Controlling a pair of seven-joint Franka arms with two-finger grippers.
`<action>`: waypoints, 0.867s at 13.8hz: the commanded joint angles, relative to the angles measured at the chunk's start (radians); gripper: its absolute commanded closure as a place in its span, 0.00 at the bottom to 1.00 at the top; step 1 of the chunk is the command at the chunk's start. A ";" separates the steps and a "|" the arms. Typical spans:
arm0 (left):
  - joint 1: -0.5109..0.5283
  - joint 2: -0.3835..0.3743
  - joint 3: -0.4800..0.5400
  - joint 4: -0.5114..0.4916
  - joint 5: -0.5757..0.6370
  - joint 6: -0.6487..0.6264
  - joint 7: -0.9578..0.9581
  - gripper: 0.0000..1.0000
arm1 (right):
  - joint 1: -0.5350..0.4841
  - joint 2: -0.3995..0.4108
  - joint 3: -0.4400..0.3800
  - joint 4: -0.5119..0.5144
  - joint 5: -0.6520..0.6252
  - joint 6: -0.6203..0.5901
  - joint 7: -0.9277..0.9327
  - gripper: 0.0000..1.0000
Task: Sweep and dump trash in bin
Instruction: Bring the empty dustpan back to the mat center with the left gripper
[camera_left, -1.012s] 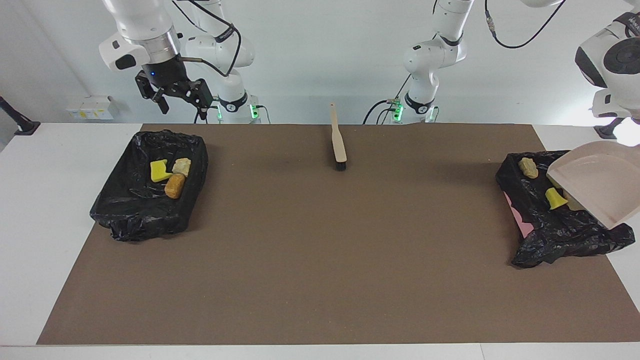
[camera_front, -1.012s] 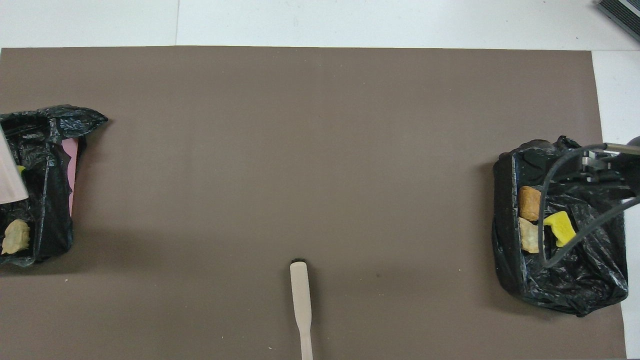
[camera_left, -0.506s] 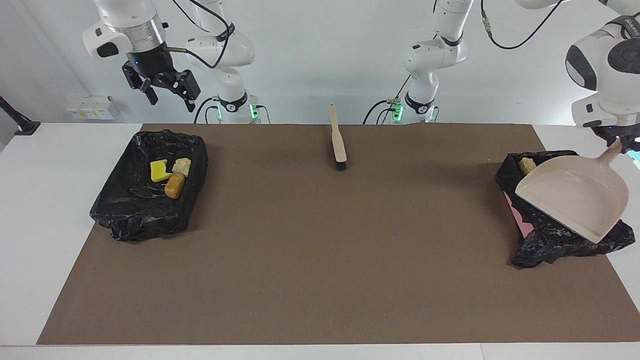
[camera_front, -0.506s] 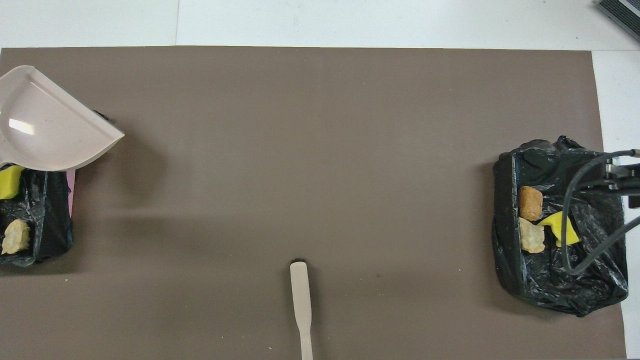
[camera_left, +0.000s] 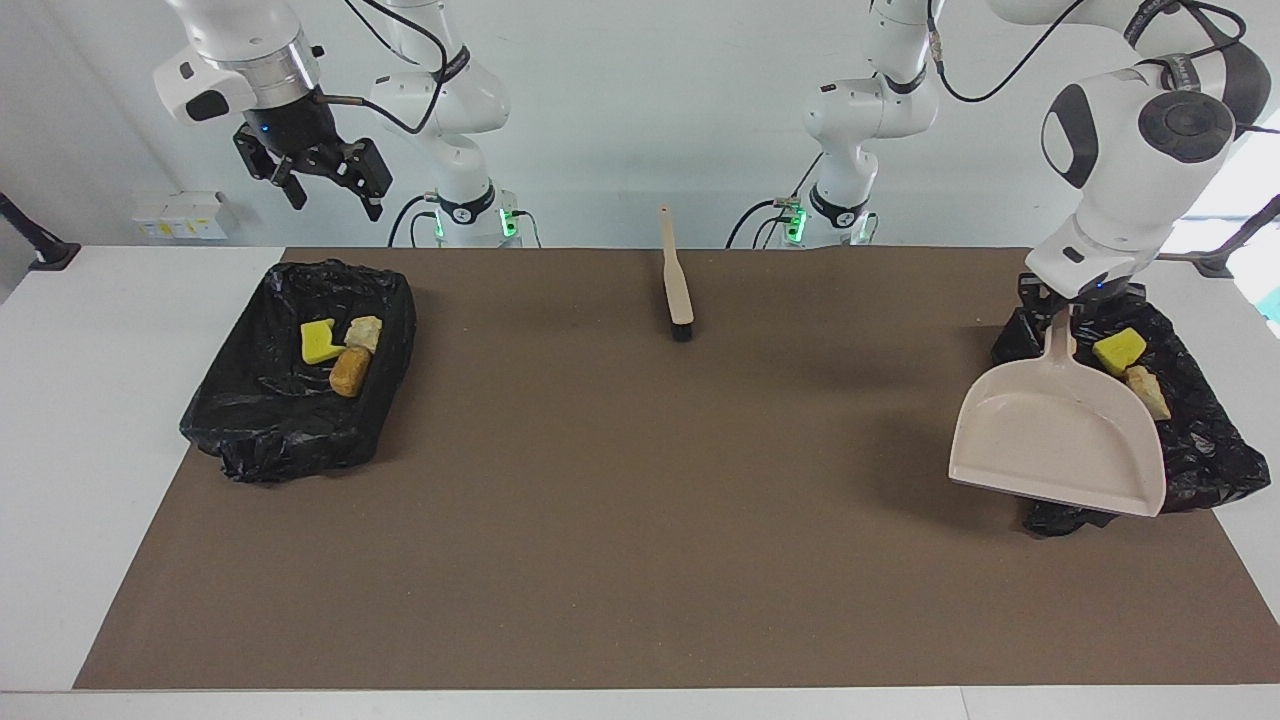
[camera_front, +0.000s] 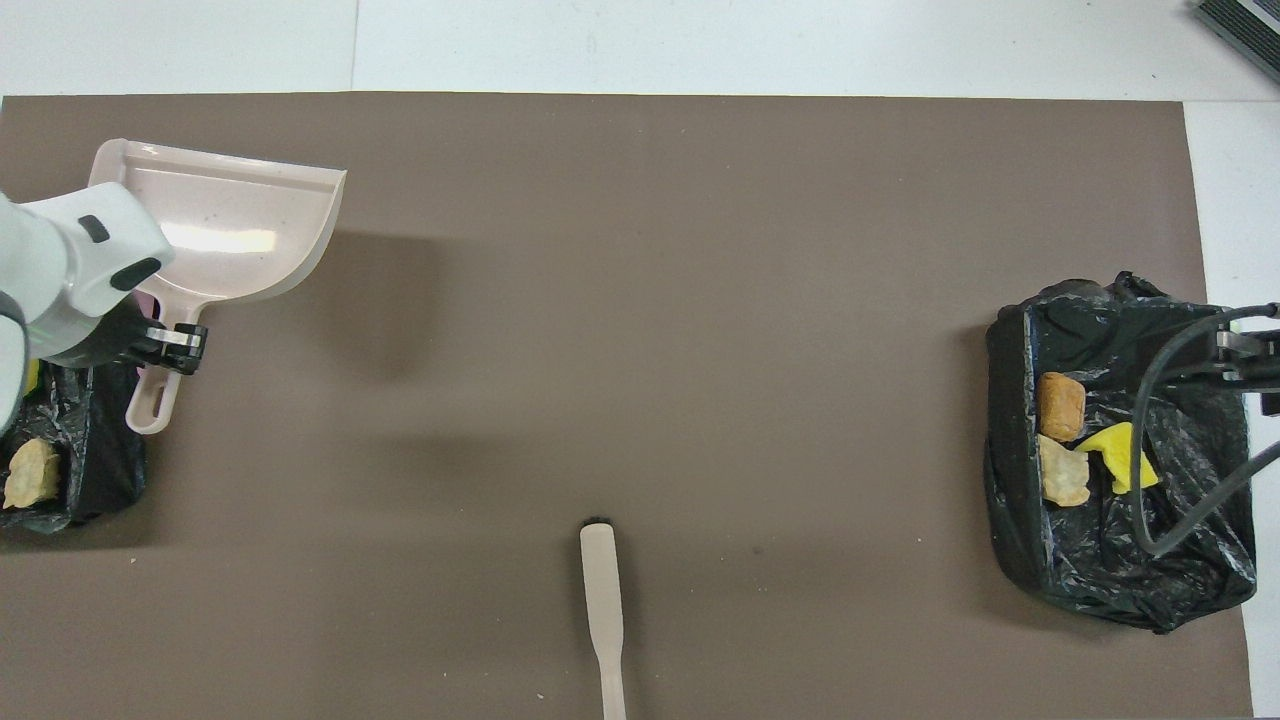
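Brush (camera_left: 678, 283) lies apart (mid-table) — nothing near.

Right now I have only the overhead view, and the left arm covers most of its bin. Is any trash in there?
Observer: Yes. The facing view shows a yellow sponge bit and a tan chunk lying in the left arm's bin.
Operator: Is the dustpan down on the mat?
Observer: No. The left gripper holds the dustpan by its handle, up in the air.
Operator: And the right gripper?
Observer: The right gripper hangs open and empty, high over the right arm's bin.
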 joint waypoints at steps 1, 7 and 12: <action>-0.079 -0.036 0.018 -0.032 -0.096 0.014 -0.059 1.00 | -0.011 -0.007 0.006 -0.002 -0.013 -0.005 -0.032 0.00; -0.297 0.025 0.018 -0.032 -0.141 0.043 -0.150 1.00 | -0.011 -0.005 0.006 -0.002 -0.013 -0.005 -0.032 0.00; -0.438 0.178 0.018 -0.039 -0.225 0.240 -0.398 1.00 | -0.011 -0.007 0.006 -0.002 -0.013 -0.005 -0.032 0.00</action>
